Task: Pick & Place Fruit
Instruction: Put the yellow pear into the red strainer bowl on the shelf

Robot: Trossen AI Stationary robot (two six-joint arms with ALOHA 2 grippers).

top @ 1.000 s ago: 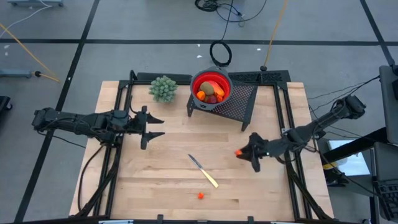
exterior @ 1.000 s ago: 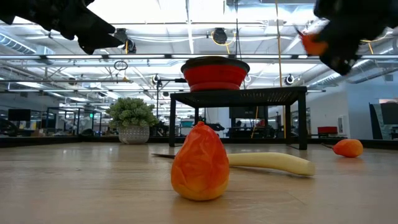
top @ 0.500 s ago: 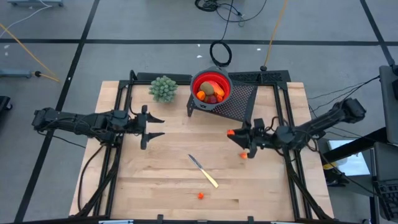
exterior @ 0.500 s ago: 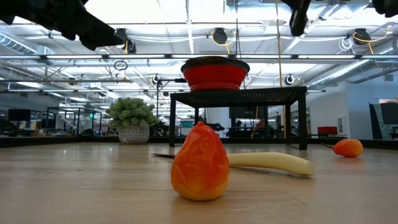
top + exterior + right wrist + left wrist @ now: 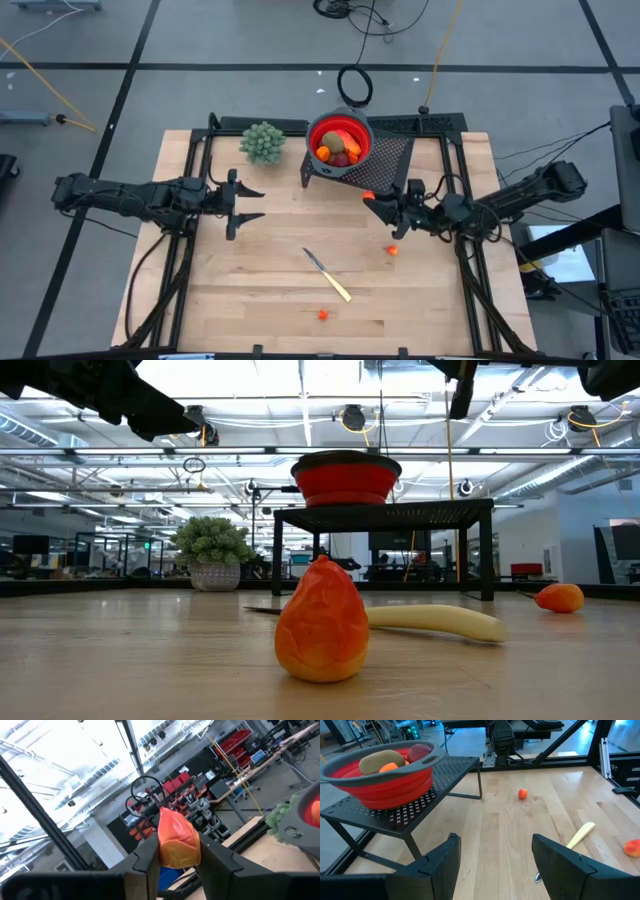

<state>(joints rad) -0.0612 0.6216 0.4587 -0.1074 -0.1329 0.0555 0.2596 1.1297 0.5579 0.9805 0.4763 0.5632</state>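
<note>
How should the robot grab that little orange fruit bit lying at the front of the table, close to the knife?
Probably straight from above, with the jaws closing across its wider lower half. The orange fruit piece sits upright on the bare wood, plump at the bottom and narrowing to a point on top, as the low view shows. It lies apart from the knife, so nothing crowds it.

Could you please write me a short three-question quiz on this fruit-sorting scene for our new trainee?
1. True or false: the right gripper is shut on an orange fruit piece.
2. How many orange pieces lie loose on the table? A) one B) two C) four
3. Fill in: the red bowl stands on a black ____.

Key: 1 true. 2 B, one piece near the right arm, another by the knife. 3 rack.
</note>
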